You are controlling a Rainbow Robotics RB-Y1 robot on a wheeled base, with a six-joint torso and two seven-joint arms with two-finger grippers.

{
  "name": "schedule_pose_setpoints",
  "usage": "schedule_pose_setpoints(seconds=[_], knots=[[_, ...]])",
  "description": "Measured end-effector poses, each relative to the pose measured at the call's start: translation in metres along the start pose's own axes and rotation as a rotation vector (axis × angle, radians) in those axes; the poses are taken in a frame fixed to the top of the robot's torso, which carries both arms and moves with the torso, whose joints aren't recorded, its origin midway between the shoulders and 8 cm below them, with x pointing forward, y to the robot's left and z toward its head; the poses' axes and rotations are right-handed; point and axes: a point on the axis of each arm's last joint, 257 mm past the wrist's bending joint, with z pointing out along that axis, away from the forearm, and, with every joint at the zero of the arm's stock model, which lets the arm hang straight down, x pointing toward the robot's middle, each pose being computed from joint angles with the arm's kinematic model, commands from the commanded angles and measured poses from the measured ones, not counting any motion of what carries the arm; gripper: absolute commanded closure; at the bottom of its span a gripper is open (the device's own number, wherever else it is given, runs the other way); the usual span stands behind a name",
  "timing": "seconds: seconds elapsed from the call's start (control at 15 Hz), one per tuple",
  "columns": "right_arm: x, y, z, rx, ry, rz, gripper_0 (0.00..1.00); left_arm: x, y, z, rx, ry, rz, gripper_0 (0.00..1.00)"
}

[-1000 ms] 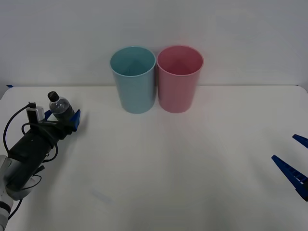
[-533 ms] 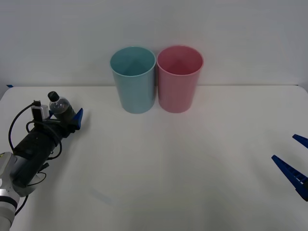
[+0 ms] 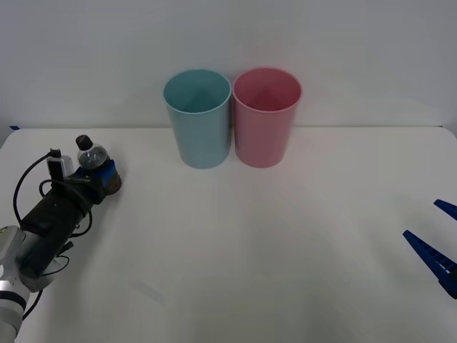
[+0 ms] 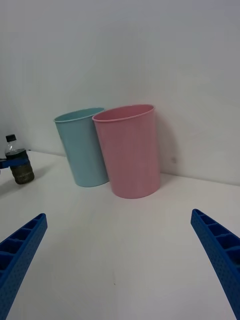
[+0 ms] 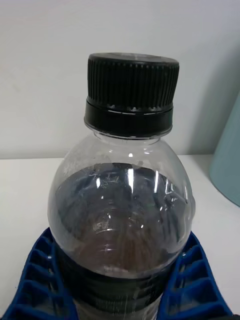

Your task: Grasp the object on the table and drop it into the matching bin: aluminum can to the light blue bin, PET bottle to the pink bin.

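Left tool [image 3: 105, 177] clamped on PET bottle [image 3: 96, 166] near table [image 3: 250, 250] edge; right tool [image 3: 437, 236] wide, idle

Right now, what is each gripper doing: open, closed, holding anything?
Left gripper: shut on the PET bottle, upright on the table at the robot's left.
Right gripper: open, empty, raised at the robot's right.

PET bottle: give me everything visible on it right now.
The PET bottle is small, of clear plastic, with a ribbed black cap screwed on and a dark olive-brown label around its lower body. It stands upright at the left side of the white table, well apart from both bins. The left gripper is closed around its labelled body, blue fingers pressed against both sides.
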Motion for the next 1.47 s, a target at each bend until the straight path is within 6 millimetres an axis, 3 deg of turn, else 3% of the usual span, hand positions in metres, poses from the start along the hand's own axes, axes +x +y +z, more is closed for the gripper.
schedule_pose_setpoints(seconds=[0.33,0.6,1.07,1.47], knots=[[0.0,0.0,0.0,0.0,0.0,0.0,0.0,0.0,-0.001,-0.003,0.011,-0.006,-0.006,1.0],[0.0,0.0,0.0,0.0,0.0,0.0,0.0,-0.024,-0.01,-0.021,0.039,-0.073,-0.031,1.0],[0.0,0.0,0.0,0.0,0.0,0.0,0.0,-0.114,-0.039,-0.052,0.131,-0.24,-0.201,1.0],[0.0,0.0,0.0,0.0,0.0,0.0,0.0,-0.194,-0.079,-0.066,0.249,-0.347,-0.291,1.0]])
